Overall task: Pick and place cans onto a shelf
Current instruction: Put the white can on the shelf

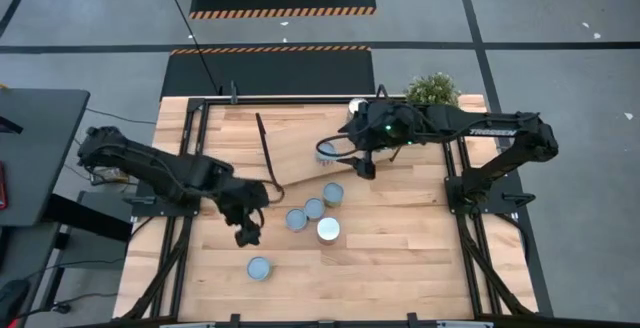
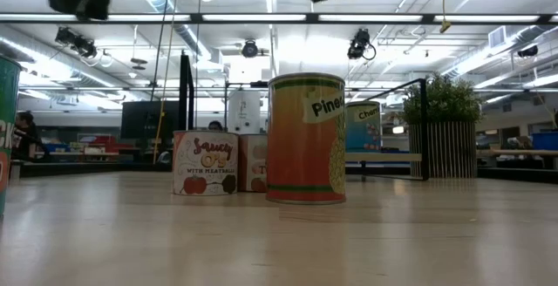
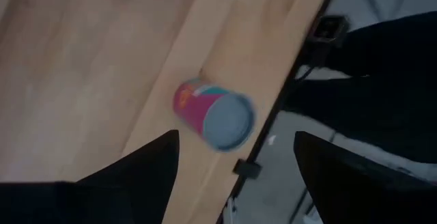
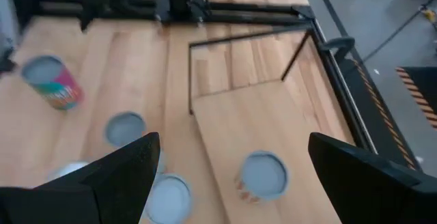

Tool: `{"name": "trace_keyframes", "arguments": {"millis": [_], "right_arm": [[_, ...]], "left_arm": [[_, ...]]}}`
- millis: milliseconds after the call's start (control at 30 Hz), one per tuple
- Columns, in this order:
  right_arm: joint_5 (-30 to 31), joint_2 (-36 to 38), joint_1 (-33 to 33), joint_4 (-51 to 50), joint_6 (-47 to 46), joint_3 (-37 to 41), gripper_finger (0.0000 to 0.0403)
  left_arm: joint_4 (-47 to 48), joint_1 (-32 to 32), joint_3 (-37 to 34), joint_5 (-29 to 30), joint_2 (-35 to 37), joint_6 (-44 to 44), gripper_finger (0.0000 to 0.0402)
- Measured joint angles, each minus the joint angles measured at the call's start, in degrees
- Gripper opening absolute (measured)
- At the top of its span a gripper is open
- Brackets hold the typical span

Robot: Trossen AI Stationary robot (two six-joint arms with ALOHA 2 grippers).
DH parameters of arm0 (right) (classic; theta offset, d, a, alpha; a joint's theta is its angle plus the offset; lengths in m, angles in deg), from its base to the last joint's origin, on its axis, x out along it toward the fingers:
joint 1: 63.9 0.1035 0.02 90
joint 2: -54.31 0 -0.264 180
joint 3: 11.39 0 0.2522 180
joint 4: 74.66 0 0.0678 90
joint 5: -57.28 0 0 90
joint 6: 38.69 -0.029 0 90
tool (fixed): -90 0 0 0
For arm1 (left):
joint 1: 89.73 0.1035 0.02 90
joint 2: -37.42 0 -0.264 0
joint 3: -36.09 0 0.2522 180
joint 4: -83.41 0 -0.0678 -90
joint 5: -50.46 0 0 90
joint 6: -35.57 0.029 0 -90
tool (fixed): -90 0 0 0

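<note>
Several cans stand on the wooden table. Three pale-topped cans (image 1: 314, 208) and a white-topped one (image 1: 328, 230) cluster at the middle, and a pink-and-teal can (image 1: 259, 267) stands alone toward the near left. One can (image 1: 328, 150) stands on the shelf (image 1: 300, 138), a light board with a thin black frame at the far middle. My left gripper (image 1: 248, 230) hovers open above the table, just short of the lone can (image 3: 218, 115). My right gripper (image 1: 365, 163) hangs open in the air beside the shelf (image 4: 239, 128) and its can (image 4: 263, 176).
A potted plant (image 1: 432, 90) and another can (image 1: 357, 108) sit at the far edge. Black rails (image 1: 470, 218) run along the table's left and right sides. The low view shows a tall pineapple can (image 2: 305, 138) in front of shorter cans (image 2: 205, 162).
</note>
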Motion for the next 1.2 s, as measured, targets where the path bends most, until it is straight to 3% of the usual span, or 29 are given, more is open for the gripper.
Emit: {"name": "trace_keyframes", "arguments": {"millis": [100, 300, 567, 933, 1200], "right_arm": [[-0.57, 0.73, 2.64, -0.07, -0.84, 0.00, 0.0382], [-0.46, 1.22, 8.63, -0.95, -3.43, 0.04, 0.0382], [6.31, 2.86, 11.97, -4.14, -5.22, 0.05, 0.0382], [7.77, 2.88, 11.44, -4.70, -4.70, 1.95, 0.0382], [9.10, 3.03, 10.74, -5.32, -2.07, 1.97, 0.0382]], "left_arm": [[-1.03, -2.57, 1.35, 0.21, -3.37, -4.29, 0.0295], [-0.83, -3.14, 2.74, -4.77, -7.63, -6.12, 0.0315], [-1.62, -5.81, 3.17, -6.40, -8.14, -7.19, 0.0316], [-0.27, -14.72, 3.17, 2.51, -9.89, -10.05, 0.0307], [-2.61, -22.76, 3.08, 3.44, -15.35, -13.41, 0.0294]]}}
